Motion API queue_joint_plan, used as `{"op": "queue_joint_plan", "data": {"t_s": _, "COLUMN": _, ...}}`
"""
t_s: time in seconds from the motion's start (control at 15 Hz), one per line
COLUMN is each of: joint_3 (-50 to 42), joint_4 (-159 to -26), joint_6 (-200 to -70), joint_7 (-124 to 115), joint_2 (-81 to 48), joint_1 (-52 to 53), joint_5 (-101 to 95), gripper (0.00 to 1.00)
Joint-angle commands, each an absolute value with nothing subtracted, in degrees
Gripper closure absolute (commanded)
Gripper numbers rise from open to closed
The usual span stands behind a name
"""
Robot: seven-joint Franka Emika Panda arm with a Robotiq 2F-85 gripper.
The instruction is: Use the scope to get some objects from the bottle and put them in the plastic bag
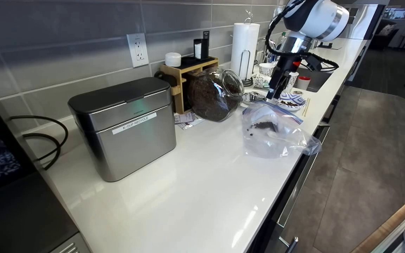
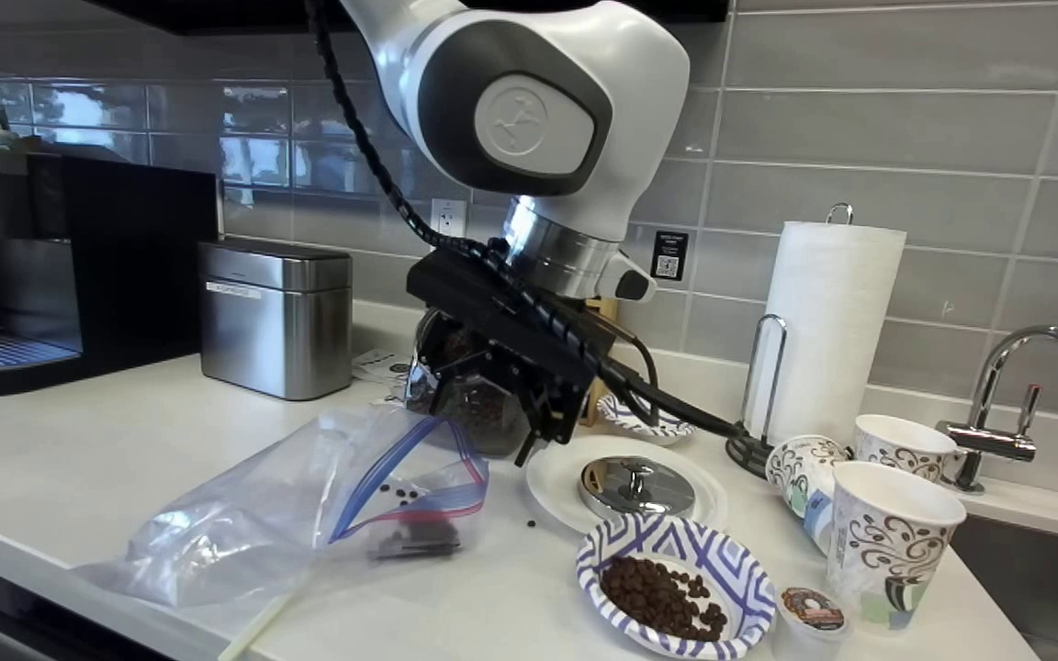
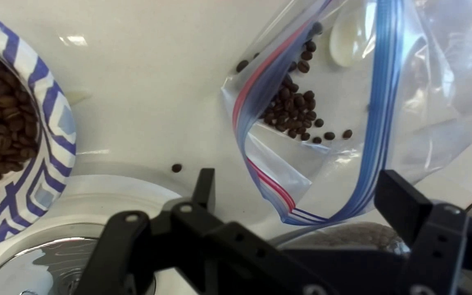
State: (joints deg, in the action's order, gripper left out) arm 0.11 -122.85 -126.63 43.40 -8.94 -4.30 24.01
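The clear zip bag [image 1: 276,140] lies with its blue and red mouth open, also in an exterior view [image 2: 244,514] and the wrist view [image 3: 436,106]. Dark coffee beans [image 3: 291,106] are inside it. A pale rounded scoop end [image 3: 346,41] shows through the bag; I cannot tell whether it is inside or under. A pale handle [image 2: 263,624] shows by the bag. The glass jar [image 2: 483,413] of beans lies tilted behind the bag [image 1: 209,95]. My gripper [image 3: 301,192] is open and empty above the bag's mouth, also in both exterior views [image 1: 274,95] [image 2: 481,430].
A patterned paper bowl [image 2: 749,574] holds beans. A steel lid [image 2: 636,487] sits on a white plate [image 2: 552,482]. Paper cups [image 2: 896,532], a paper towel roll [image 1: 244,49] and a steel bin [image 1: 139,140] stand around. A loose bean [image 3: 176,168] lies on the counter.
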Motion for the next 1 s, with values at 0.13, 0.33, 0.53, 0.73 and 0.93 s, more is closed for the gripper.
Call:
{"op": "queue_joint_plan", "data": {"t_s": 0.13, "joint_3": -0.2, "joint_4": -117.8, "joint_6": -114.5, "joint_7": 42.8, "joint_2": -9.7, "joint_1": -6.1, "joint_5": 26.6, "gripper": 0.0}}
{"op": "queue_joint_plan", "data": {"t_s": 0.33, "joint_3": -0.5, "joint_4": -113.0, "joint_6": -106.9, "joint_7": 42.2, "joint_2": -12.3, "joint_1": -6.7, "joint_5": 27.8, "gripper": 0.0}}
{"op": "queue_joint_plan", "data": {"t_s": 0.53, "joint_3": -0.2, "joint_4": -108.1, "joint_6": -101.7, "joint_7": 41.1, "joint_2": -15.8, "joint_1": -7.1, "joint_5": 30.3, "gripper": 0.0}}
{"op": "queue_joint_plan", "data": {"t_s": 0.73, "joint_3": 0.4, "joint_4": -104.7, "joint_6": -101.0, "joint_7": 38.6, "joint_2": -19.0, "joint_1": -7.1, "joint_5": 33.0, "gripper": 0.0}}
{"op": "queue_joint_plan", "data": {"t_s": 0.93, "joint_3": 1.5, "joint_4": -101.3, "joint_6": -100.3, "joint_7": 36.8, "joint_2": -22.3, "joint_1": -7.1, "joint_5": 35.0, "gripper": 0.0}}
